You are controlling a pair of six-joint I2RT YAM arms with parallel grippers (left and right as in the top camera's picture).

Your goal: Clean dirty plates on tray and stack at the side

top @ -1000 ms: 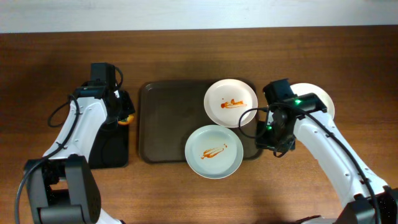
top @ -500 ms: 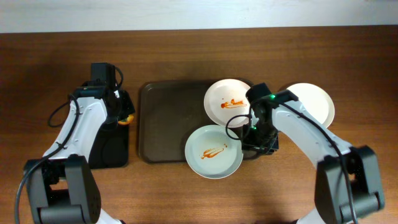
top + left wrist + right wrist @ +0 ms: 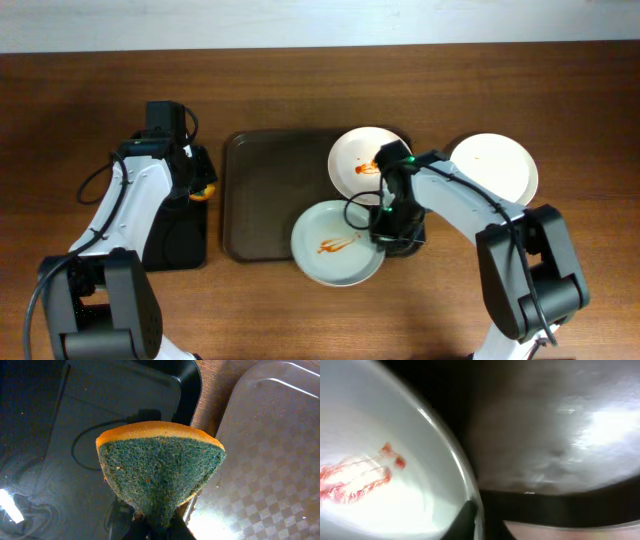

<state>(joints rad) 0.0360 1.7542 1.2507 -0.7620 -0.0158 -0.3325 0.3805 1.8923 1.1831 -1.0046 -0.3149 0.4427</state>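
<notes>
Wood table [image 3: 300, 90], brown tray [image 3: 265, 195] mid. Your R gripper [image 3: 385, 232] is clamped on near plate [image 3: 335, 248] at its rim; plate sauce-streaked, overhangs tray's front edge. 2nd smeared plate [image 3: 358, 152] lies under R arm; clean plate [image 3: 495, 165] off-tray, right. L gripper [image 3: 159, 527] pinches sponge [image 3: 160, 472] over black tray [image 3: 60, 435].

Table [image 3: 70, 90]: brown wood, visible grain, evenly lit. 1 pale strip [image 3: 300, 20] runs along its far edge.

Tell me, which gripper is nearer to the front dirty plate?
Right. The right gripper grips the front plate at its right rim; the left gripper holds a sponge left of the tray.
</notes>
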